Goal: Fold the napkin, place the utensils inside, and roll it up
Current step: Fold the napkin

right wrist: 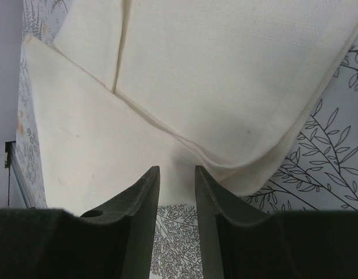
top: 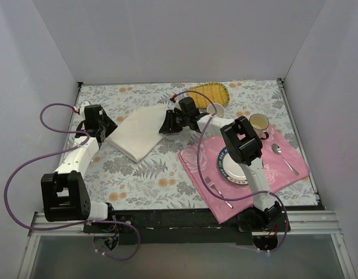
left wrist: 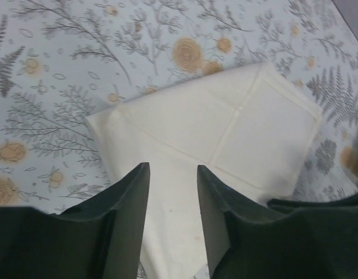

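1. Dark fingers of the left gripper (left wrist: 173,168) were held parted over the napkin (left wrist: 225,133).
2. Fingers of the right gripper (right wrist: 177,170) were parted at its folded corner.
3. Cream hemmed layers were overlapped, upper-left of centre in the top view.

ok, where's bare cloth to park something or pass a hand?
Free: the tablecloth strip on the near side of the napkin, left of the pink placemat; also the back-left corner behind the napkin. Crowded: back right, with yellow mat, small cup and mug; left gripper and right gripper sit open at the napkin's edges.
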`<action>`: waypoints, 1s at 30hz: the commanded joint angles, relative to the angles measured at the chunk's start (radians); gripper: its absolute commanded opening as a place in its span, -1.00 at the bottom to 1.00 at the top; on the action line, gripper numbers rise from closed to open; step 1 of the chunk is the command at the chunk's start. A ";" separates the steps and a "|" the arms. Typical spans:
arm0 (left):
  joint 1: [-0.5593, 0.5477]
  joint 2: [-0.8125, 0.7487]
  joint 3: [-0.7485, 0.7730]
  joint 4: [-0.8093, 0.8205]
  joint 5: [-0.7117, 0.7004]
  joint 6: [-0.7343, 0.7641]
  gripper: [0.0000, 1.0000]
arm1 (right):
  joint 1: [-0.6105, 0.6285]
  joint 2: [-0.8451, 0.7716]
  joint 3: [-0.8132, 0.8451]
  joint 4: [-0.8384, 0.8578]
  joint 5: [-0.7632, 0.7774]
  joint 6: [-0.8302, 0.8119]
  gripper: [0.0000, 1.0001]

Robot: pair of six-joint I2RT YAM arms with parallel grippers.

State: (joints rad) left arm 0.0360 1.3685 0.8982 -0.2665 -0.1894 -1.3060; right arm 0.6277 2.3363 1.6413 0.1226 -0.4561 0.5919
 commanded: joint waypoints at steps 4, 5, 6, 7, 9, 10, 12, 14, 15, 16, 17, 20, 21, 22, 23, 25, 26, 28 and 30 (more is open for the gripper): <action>-0.001 0.067 0.031 0.004 0.317 -0.053 -0.75 | 0.000 -0.011 0.048 -0.106 0.014 -0.072 -0.20; 0.008 0.082 0.030 0.006 0.314 -0.053 -0.80 | 0.000 -0.011 0.049 -0.106 0.010 -0.072 -0.20; 0.010 0.113 0.028 0.007 0.302 -0.053 -0.86 | 0.000 -0.009 0.048 -0.107 0.008 -0.072 -0.20; 0.011 0.127 0.019 0.021 0.274 -0.052 -0.87 | 0.001 -0.011 0.043 -0.106 0.007 -0.070 -0.20; 0.031 0.176 0.010 0.033 0.260 -0.053 -0.92 | 0.001 -0.011 0.038 -0.103 0.005 -0.070 -0.19; 0.039 0.191 0.011 0.033 0.252 -0.055 -0.95 | 0.001 -0.011 0.037 -0.103 0.005 -0.070 -0.19; 0.044 0.228 0.022 0.029 0.222 -0.038 -0.96 | 0.001 -0.011 0.035 -0.103 0.005 -0.070 -0.19; 0.050 0.265 0.050 -0.017 0.159 -0.024 -0.99 | 0.001 -0.012 0.034 -0.101 0.004 -0.069 -0.19; 0.051 0.265 0.051 -0.025 0.141 -0.015 -0.99 | 0.001 -0.014 0.034 -0.101 0.004 -0.069 -0.19; 0.051 0.262 0.053 -0.028 0.130 -0.010 -0.98 | 0.000 -0.014 0.034 -0.101 0.004 -0.069 -0.19; 0.053 0.259 0.054 -0.025 0.101 -0.004 -0.96 | 0.001 -0.014 0.034 -0.101 0.004 -0.069 -0.19; 0.062 0.274 0.073 -0.048 0.087 -0.002 -0.96 | 0.001 -0.012 0.034 -0.098 0.000 -0.064 -0.19; 0.065 0.280 0.071 -0.046 0.091 -0.007 -0.95 | 0.003 -0.011 0.035 -0.098 -0.001 -0.063 -0.19; 0.065 0.285 0.070 -0.028 0.096 -0.004 -0.95 | 0.001 -0.011 0.035 -0.098 -0.001 -0.063 -0.19; 0.067 0.305 0.074 -0.028 0.093 -0.004 -0.94 | 0.001 -0.011 0.035 -0.098 0.000 -0.064 -0.19; 0.068 0.325 0.099 -0.036 0.091 -0.004 -0.94 | 0.001 -0.009 0.040 -0.103 -0.001 -0.063 -0.19; 0.068 0.328 0.106 -0.036 0.094 -0.004 -0.95 | 0.001 -0.011 0.045 -0.107 -0.001 -0.066 -0.19; 0.068 0.299 0.116 -0.017 0.113 -0.006 -0.95 | 0.004 -0.017 0.054 -0.121 0.005 -0.084 -0.19; 0.070 0.250 0.122 -0.008 0.113 -0.013 -0.93 | 0.009 -0.022 0.063 -0.150 0.013 -0.102 -0.19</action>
State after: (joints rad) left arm 0.0975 1.6939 0.9764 -0.2985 -0.0662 -1.3231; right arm 0.6300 2.3363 1.6684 0.0666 -0.4591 0.5419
